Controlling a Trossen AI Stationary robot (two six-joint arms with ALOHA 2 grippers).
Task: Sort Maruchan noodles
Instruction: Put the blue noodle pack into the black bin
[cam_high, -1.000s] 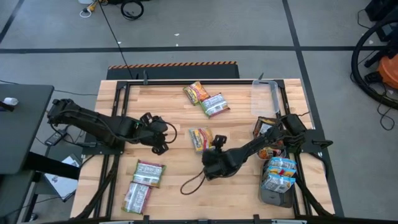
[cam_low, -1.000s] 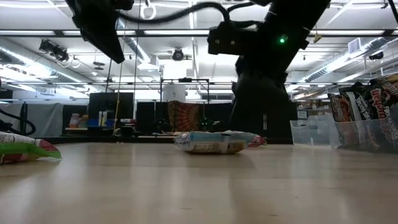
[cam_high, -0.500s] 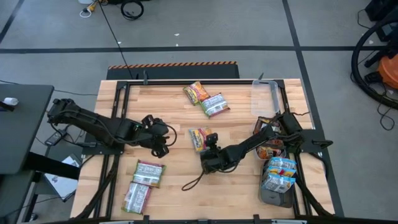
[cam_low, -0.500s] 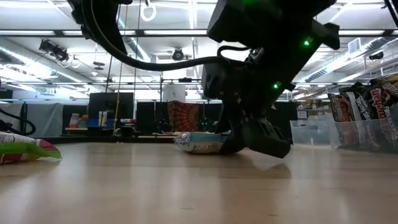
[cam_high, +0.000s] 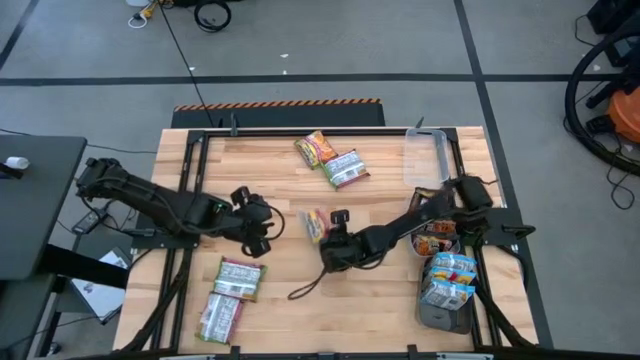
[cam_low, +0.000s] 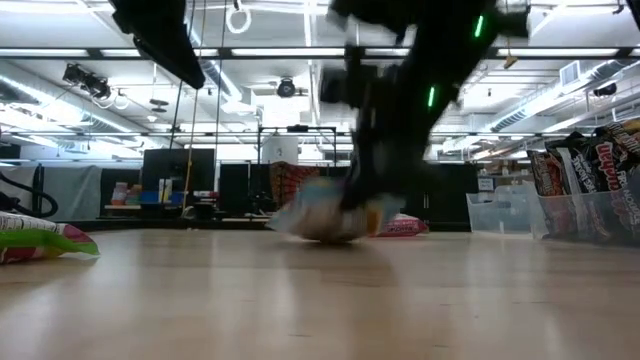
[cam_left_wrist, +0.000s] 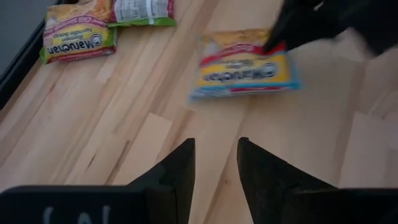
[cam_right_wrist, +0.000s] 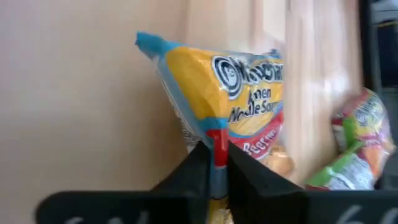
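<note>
I have the right gripper (cam_right_wrist: 214, 163) pinched together on the edge of a yellow Maruchan packet with a blue border (cam_right_wrist: 221, 99) at the middle of the table (cam_high: 390, 300), one end already tipped up off the wood. My left gripper (cam_left_wrist: 214, 163) hovers just beside it with its fingers a little apart and nothing between them.

I judge the sort roughly half done. Two green-edged packets (cam_high: 230, 295) lie together by the near left corner. At the right edge, the dark brown-red packets (cam_low: 585, 160) stand in a clear tray (cam_low: 600, 215) and the pale blue packets (cam_high: 448, 280) sit in the tray next to it; a third clear tray (cam_high: 425, 158) at the far right looks empty. Two more packets (cam_high: 333, 158) lie loose at the far side
</note>
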